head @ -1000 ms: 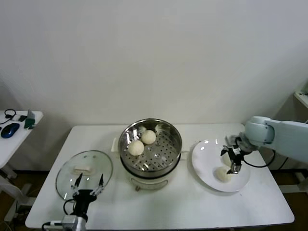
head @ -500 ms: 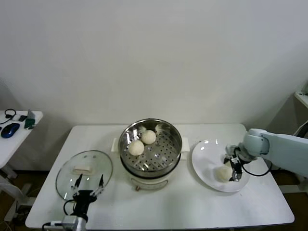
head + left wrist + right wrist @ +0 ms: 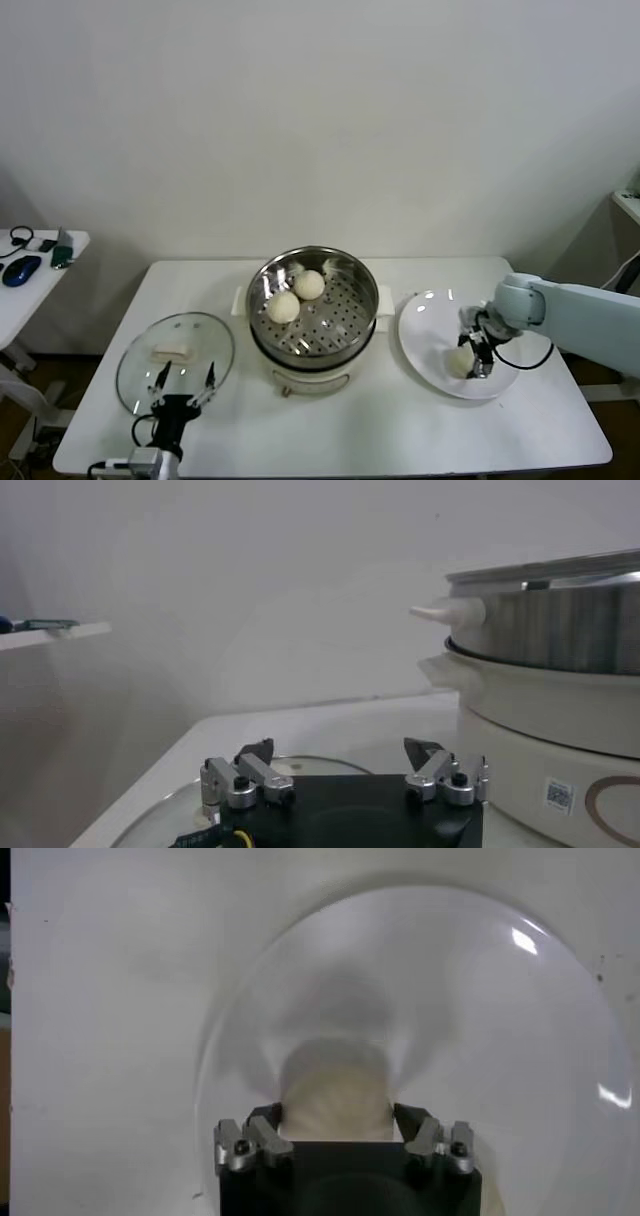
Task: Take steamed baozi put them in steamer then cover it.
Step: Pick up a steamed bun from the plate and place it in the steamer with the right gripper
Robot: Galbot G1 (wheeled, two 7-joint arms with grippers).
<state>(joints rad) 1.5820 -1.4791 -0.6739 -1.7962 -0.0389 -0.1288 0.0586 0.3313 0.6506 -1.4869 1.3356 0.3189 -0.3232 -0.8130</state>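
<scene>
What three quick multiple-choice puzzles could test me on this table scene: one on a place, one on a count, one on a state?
1. The round clear glass lid lies:
A on the steamer
B on the table, at the robot's left of the steamer
C on the plate

2. Cream-white buns in the shiny steel steamer basket:
A none
B two
C five

3. The right pincer is:
A around a bun on the flat white plate
B over the lid
C inside the steamer

Answers: B, it rests flat there; B, two show; A, its fingers flank that bun.

A bare test room or lab staged as a kitchen: a plain white rectangular bench (image 3: 400, 430) at centre frame against an empty white wall (image 3: 320, 120), and at far left a white side desk (image 3: 30, 285) holding a blue computer mouse (image 3: 20, 270) and cables.
</scene>
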